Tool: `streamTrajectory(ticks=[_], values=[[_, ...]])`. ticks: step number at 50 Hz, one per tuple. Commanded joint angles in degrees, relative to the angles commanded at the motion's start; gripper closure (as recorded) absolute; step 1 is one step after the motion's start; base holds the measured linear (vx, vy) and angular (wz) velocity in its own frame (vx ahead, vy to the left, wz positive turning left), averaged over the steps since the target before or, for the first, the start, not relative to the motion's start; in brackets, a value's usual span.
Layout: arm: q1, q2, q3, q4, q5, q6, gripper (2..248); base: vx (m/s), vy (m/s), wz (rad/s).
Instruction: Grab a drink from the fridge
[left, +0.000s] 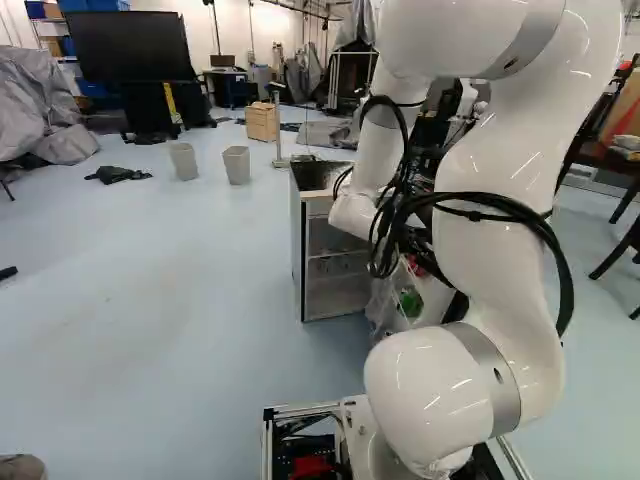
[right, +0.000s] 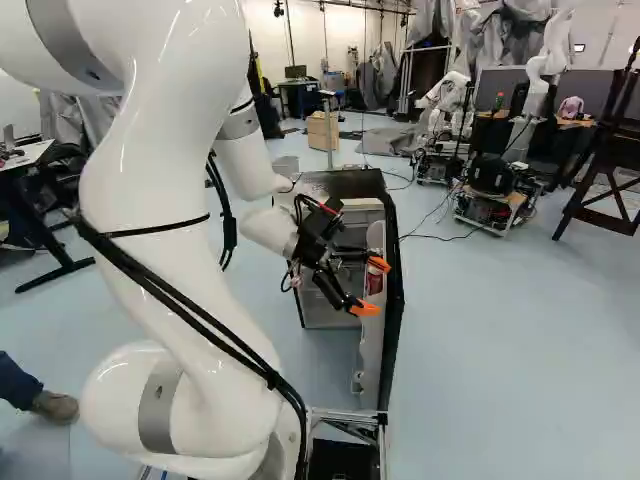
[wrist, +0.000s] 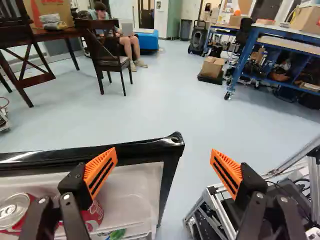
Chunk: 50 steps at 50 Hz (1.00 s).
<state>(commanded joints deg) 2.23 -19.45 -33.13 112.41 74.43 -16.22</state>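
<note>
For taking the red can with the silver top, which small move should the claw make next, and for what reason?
I would probably shift the open claw sideways along the fridge door toward the red can, before closing. In the wrist view, the door's corner shows between the fingers, while this can sits outside them.

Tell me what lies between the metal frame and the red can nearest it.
In the wrist view: the fridge door's white lining, its black edge, then a strip of floor.

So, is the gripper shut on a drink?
No, the gripper stands open, its two fingers wide apart and holding nothing between them.
</note>
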Motion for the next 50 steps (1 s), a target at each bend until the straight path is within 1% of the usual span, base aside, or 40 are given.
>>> streamTrajectory(ticks=[19, 27, 30, 35, 40, 46, 50], values=[[-6.4, -2.2, -4.4, 0.0, 0.0, 0.0, 3, 0.0, 0.0, 0.0], [-8.9, -3.1, -6.3, 0.0, 0.0, 0.0, 3, 0.0, 0.0, 0.0], [-9.6, -3.4, -6.8, 0.0, 0.0, 0.0, 3, 0.0, 0.0, 0.0], [-10.0, -3.6, -7.2, 0.0, 0.0, 0.0, 3, 0.0, 0.0, 0.0], [-9.9, -3.4, -6.9, 0.0, 0.0, 0.0, 3, 0.0, 0.0, 0.0], [-8.8, -2.7, -5.4, -0.2, 0.0, 0.0, 3, 0.0, 0.0, 0.0], [-7.7, -1.9, -4.0, -1.2, 0.0, 0.0, 3, 0.0, 0.0, 0.0]])
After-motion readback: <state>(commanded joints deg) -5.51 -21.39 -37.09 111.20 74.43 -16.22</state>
